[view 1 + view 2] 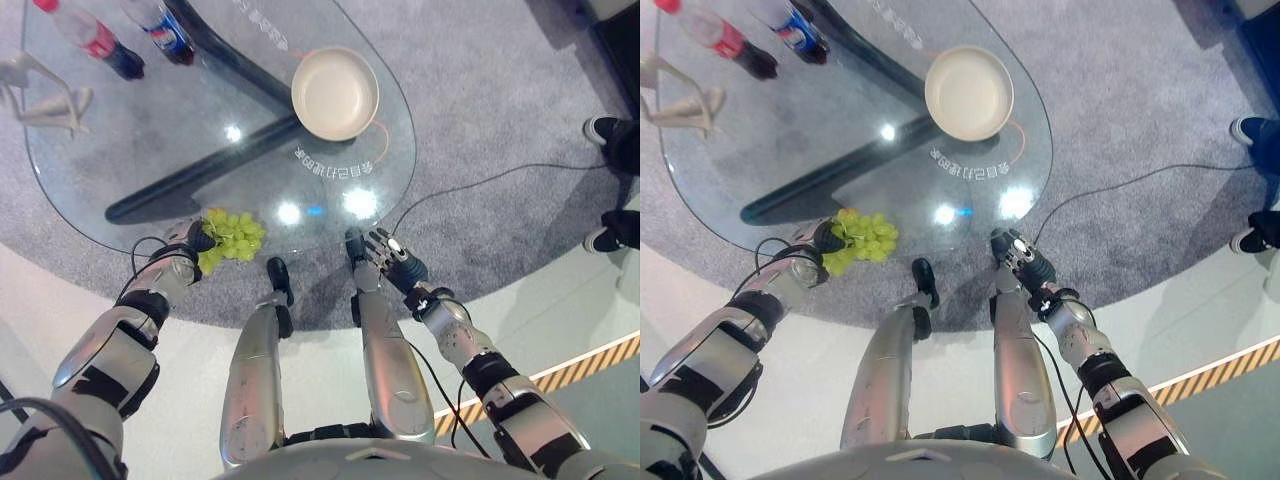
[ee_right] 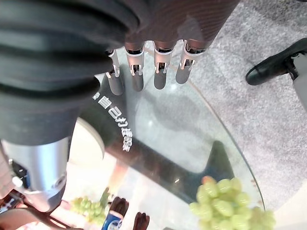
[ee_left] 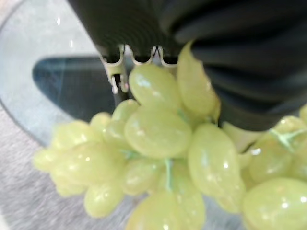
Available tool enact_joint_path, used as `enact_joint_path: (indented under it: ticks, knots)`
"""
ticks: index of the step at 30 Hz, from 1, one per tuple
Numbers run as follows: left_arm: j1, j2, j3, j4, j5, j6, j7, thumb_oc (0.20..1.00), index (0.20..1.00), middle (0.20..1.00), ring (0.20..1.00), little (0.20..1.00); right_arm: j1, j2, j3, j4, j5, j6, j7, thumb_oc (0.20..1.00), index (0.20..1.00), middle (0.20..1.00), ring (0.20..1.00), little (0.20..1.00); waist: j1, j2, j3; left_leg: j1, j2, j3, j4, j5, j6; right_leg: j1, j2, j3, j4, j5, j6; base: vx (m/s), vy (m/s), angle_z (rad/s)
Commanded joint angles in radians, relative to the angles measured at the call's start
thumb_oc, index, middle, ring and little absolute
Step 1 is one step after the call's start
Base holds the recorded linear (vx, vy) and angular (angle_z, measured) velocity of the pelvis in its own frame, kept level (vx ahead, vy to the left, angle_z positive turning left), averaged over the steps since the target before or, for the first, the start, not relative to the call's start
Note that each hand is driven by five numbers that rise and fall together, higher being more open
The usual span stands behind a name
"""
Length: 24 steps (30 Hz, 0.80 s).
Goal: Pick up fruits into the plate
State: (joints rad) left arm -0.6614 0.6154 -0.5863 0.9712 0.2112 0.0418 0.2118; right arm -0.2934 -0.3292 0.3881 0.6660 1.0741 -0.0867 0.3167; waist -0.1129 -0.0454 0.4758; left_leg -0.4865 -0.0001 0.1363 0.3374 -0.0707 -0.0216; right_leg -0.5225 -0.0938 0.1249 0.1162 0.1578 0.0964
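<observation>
Grapes: a bunch of pale green grapes (image 1: 232, 237) is held up over the near rim of the oval glass table (image 1: 150, 140), on the robot's left side, well apart from the plate.
Left hand: the left hand (image 1: 193, 240) is at the bunch, holding it above the glass; in the left wrist view the grapes (image 3: 163, 158) press right up under the dark cover, and the fingers have closed on them. It took the bunch, I judge, because the fruit was closest to that arm.
Plate: a round cream plate (image 1: 335, 93) stands empty toward the far side of the table, nearer the robot's right, so the bunch must be carried across the glass.
Right hand: the right hand (image 1: 383, 252) hovers at the near rim, fingers straight and holding nothing, seemingly kept out of the way.
Bystanders: two plastic bottles (image 1: 125, 35) and a white figurine (image 1: 45, 95) stand at the far left, clear of the likely path; a person's dark shoes (image 1: 603, 130) rest on the grey carpet.
Stage: the bunch is picked up and being carried; nothing is in the plate yet.
</observation>
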Motion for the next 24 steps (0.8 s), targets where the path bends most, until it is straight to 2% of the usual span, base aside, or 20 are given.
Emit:
enact_joint_path:
  ticks: [1,8,14,15,21,24]
  knots:
    - [0.008,0.067,0.08,-0.058,-0.018,-0.022,0.038,0.2,0.2,0.2,0.2,0.2,0.027,-0.023,-0.04,-0.081,-0.028,-0.007,0.029,1.0,1.0,1.0,1.0,1.0,0.02,0.072,0.044,0.151,-0.051,-0.063,-0.243,0.076,0.013,0.074,0.064,-0.122,0.062,-0.126,-0.025,0.04,-0.003,0.03]
    - [0.078,0.124,0.144,-0.23,0.019,-0.02,0.036,0.2,0.2,0.2,0.2,0.2,0.079,-0.028,-0.071,-0.135,-0.045,-0.014,0.033,1.0,1.0,1.0,1.0,1.0,0.033,0.083,0.032,0.265,-0.046,-0.069,-0.273,0.065,0.011,0.196,0.044,-0.139,0.045,-0.149,-0.019,0.05,-0.01,0.1]
    - [0.133,0.21,0.166,-0.394,0.091,-0.027,-0.003,0.2,0.2,0.2,0.2,0.2,0.115,-0.067,-0.094,-0.225,-0.199,-0.07,0.009,1.0,1.0,1.0,1.0,1.0,0.044,0.081,-0.022,0.335,-0.047,-0.073,-0.298,0.054,0.01,0.28,0.021,-0.159,0.009,-0.155,-0.01,0.07,-0.031,0.11]
    - [0.147,0.244,0.171,-0.446,0.123,-0.032,-0.023,0.2,0.2,0.2,0.2,0.2,0.12,-0.09,-0.102,-0.266,-0.27,-0.081,-0.007,1.0,1.0,1.0,1.0,1.0,0.048,0.078,-0.038,0.353,-0.047,-0.074,-0.302,0.049,0.009,0.307,0.017,-0.166,-0.006,-0.155,-0.008,0.09,-0.074,0.15]
    - [0.182,0.345,0.206,-0.599,0.244,-0.071,-0.103,0.2,0.2,0.2,0.2,0.2,0.12,-0.19,-0.146,-0.412,-0.414,-0.027,-0.005,1.0,1.0,1.0,1.0,1.0,0.061,0.061,-0.097,0.418,-0.047,-0.086,-0.319,0.037,0.009,0.398,0.01,-0.186,-0.054,-0.153,-0.003,0.09,-0.079,0.11]
    - [0.168,0.416,0.212,-0.693,0.301,-0.117,-0.179,0.2,0.2,0.2,0.2,0.2,0.097,-0.288,-0.174,-0.475,-0.489,0.03,0.009,1.0,1.0,1.0,1.0,1.0,0.074,0.052,-0.156,0.462,-0.045,-0.093,-0.331,0.031,0.005,0.453,0.007,-0.206,-0.08,-0.151,0.0,0.13,-0.076,0.11]
